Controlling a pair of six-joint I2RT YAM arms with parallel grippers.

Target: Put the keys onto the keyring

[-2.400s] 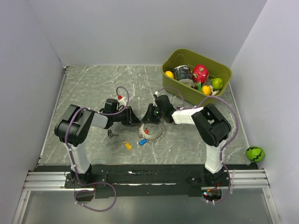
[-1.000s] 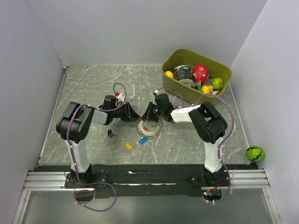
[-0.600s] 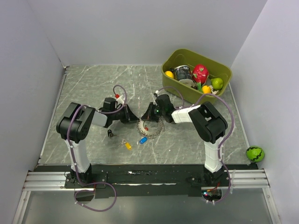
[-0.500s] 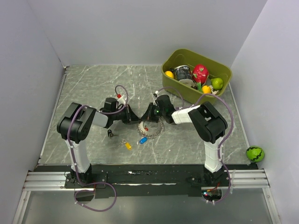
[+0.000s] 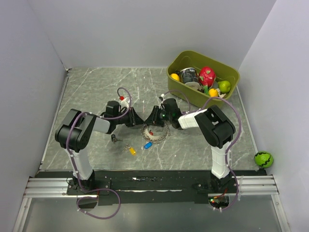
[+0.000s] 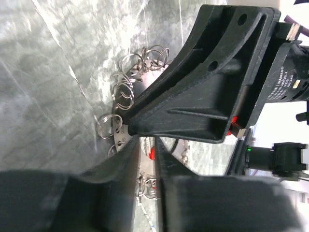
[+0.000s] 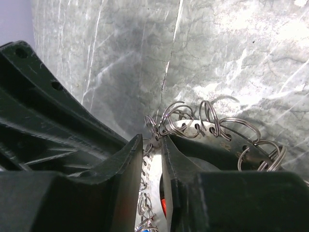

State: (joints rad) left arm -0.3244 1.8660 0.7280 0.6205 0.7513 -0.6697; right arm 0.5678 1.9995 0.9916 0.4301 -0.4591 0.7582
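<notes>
With the left gripper [image 5: 138, 119] and right gripper [image 5: 151, 118] open only a crack, they could bump and knock the keyring [image 5: 155, 131] away.

Soft even light; close wrist views blur.

Top external camera: fixed high behind the arm bases, looking down and forward across the whole table [image 5: 91, 87]. Left wrist and right wrist cameras: each low, very near the surface, sighting along its own fingers [image 6: 116, 166] from opposite sides. All three views share the keyring [image 5: 155, 131] at mid-table.
</notes>
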